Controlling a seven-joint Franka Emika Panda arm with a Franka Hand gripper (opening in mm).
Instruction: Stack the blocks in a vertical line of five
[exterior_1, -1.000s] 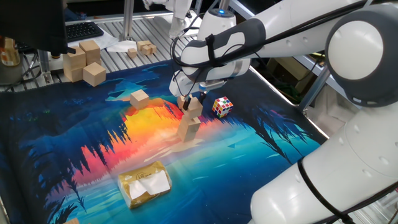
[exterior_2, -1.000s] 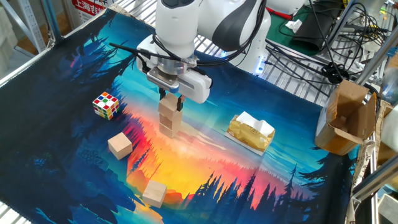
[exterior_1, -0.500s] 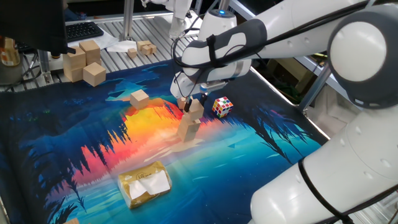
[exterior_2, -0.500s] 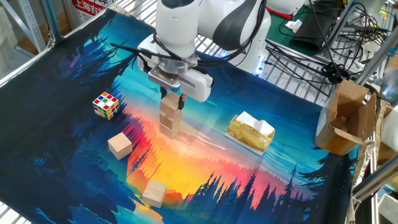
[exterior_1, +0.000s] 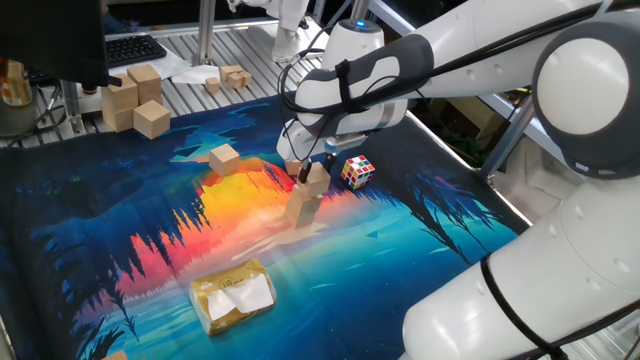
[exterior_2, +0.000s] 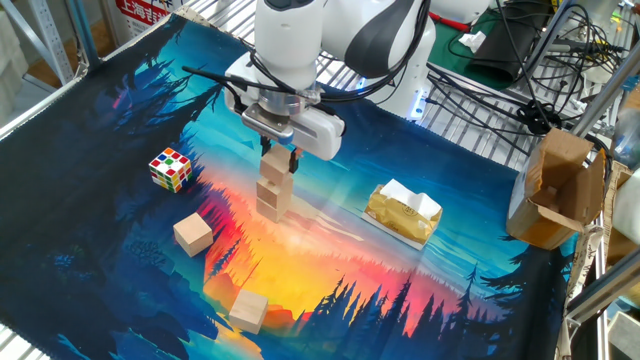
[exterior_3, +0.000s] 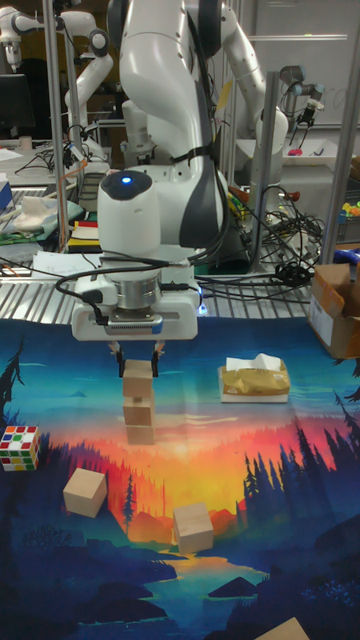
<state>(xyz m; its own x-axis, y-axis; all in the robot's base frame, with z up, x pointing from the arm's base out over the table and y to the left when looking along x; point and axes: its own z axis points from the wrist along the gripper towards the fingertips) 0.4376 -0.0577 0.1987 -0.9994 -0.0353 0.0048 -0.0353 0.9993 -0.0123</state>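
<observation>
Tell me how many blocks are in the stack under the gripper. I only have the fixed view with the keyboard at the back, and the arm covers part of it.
Observer: The tall view shows the stack three blocks high and upright.
Operator: Is the gripper clear of it?
Observer: Not quite. The gripper hangs with one finger on each side of the top block, and is closed on it.
Operator: I see one loose block. Any more?
Observer: Yes. The other fixed view shows a second loose block on the mat near the puzzle cube; the arm hides it from you.
</observation>
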